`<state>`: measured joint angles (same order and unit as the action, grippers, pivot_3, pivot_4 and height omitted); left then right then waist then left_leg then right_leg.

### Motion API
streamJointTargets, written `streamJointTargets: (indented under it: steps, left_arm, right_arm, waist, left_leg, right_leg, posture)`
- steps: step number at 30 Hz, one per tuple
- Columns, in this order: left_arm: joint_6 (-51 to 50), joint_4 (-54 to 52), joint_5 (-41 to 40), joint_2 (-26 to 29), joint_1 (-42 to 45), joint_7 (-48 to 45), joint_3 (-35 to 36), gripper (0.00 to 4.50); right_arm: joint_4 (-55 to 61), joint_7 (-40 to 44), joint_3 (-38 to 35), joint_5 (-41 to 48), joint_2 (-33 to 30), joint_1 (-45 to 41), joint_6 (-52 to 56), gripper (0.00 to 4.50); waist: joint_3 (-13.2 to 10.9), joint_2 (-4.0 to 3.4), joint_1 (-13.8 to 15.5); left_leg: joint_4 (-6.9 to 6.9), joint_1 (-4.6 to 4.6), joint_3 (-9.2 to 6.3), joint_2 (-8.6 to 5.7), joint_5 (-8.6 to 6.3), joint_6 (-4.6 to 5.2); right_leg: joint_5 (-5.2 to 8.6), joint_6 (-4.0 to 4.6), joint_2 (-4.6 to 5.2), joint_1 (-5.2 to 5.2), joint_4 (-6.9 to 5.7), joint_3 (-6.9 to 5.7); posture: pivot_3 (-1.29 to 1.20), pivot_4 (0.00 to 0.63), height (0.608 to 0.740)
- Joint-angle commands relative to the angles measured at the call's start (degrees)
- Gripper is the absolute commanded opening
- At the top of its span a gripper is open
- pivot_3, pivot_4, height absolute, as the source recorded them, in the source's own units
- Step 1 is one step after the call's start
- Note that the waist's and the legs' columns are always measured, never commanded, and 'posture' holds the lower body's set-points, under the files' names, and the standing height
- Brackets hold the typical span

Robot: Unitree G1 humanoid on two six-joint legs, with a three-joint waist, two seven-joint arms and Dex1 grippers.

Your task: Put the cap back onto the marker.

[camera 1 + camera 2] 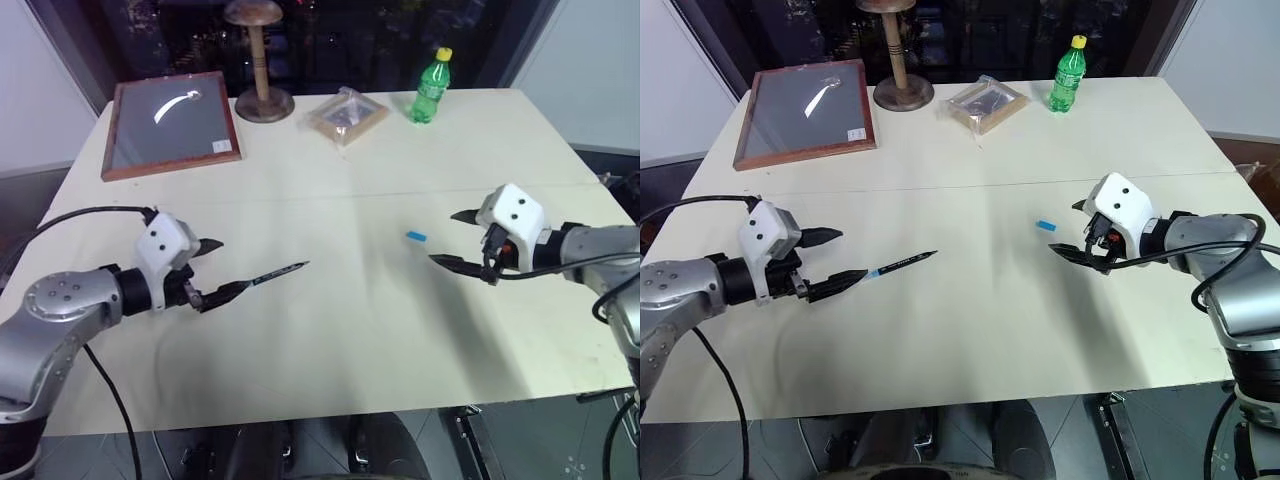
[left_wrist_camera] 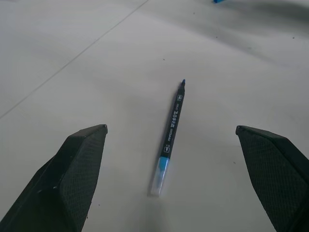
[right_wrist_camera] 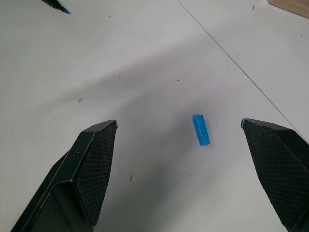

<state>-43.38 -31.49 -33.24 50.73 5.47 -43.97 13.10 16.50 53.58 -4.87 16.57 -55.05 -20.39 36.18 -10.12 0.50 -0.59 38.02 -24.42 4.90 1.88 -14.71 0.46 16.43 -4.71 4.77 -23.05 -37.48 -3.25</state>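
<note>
On the pale worktop (image 1: 330,350), nearest the robot, the left claw (image 1: 215,268) reaches in from the left with its fingers spread wide and nothing between them. The marker (image 1: 278,272) lies flat just past it, pointed tip aimed away toward the middle of the worktop, its light blue end close to the lower finger; the head views do not settle whether they touch. The left wrist view shows the marker lying between the two open fingers but ahead of them, with white print along its dark barrel, too small to read.

On the right, the right claw (image 1: 457,240) comes in pointing left and slightly down, fingers likewise held wide apart and empty. The cap (image 1: 416,237) lies on its side on the bare surface near that claw, clear of both fingers and well apart from the marker. Nothing stands between cap and marker.

Farther back, a faint seam crosses the worktop. Beyond it, at the far left, lies a wood-framed dark panel (image 1: 170,125) with a small white label in one corner, unreadable. Beside it stands a wooden stand (image 1: 262,60) on a round base, then a clear plastic packet (image 1: 347,116), and a green bottle (image 1: 431,90) with a yellow top.
</note>
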Motion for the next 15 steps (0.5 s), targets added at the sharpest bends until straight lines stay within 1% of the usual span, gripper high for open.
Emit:
streamJointTargets:
  steps: [1,6,15]
  left_arm:
    - [1.18,-1.39,-0.54,0.71,0.04,-0.68,2.25,4.5]
    - [0.94,-1.43,-1.2,0.2,0.03,-0.86,2.54,4.5]
    - [0.29,-0.51,-1.64,0.97,1.79,-0.77,2.2,4.5]
  right_arm:
    - [0.57,-0.36,-1.18,0.32,-0.17,-1.18,-1.0,4.26]
    - [0.32,-0.52,-0.54,0.22,0.15,-1.59,-1.25,4.26]
    - [0.54,-0.73,-0.07,0.12,0.39,-1.5,-1.28,4.26]
  waist:
    - [0.0,0.0,0.02]
    - [0.0,0.0,0.01]
    - [0.0,0.0,0.02]
  left_leg:
    - [0.0,0.0,0.0,0.0,0.0,0.0]
    - [0.01,0.0,0.0,0.0,0.0,0.0]
    - [0.02,0.0,0.0,0.0,0.0,0.0]
  right_leg:
    - [0.0,0.0,0.0,0.0,0.0,0.0]
    - [0.0,0.0,0.0,0.0,-0.01,0.0]
    - [0.0,0.0,0.0,0.0,-0.02,0.0]
  posture:
    - [0.0,0.15,0.74]
    - [0.0,0.15,0.74]
    - [0.0,0.15,0.74]
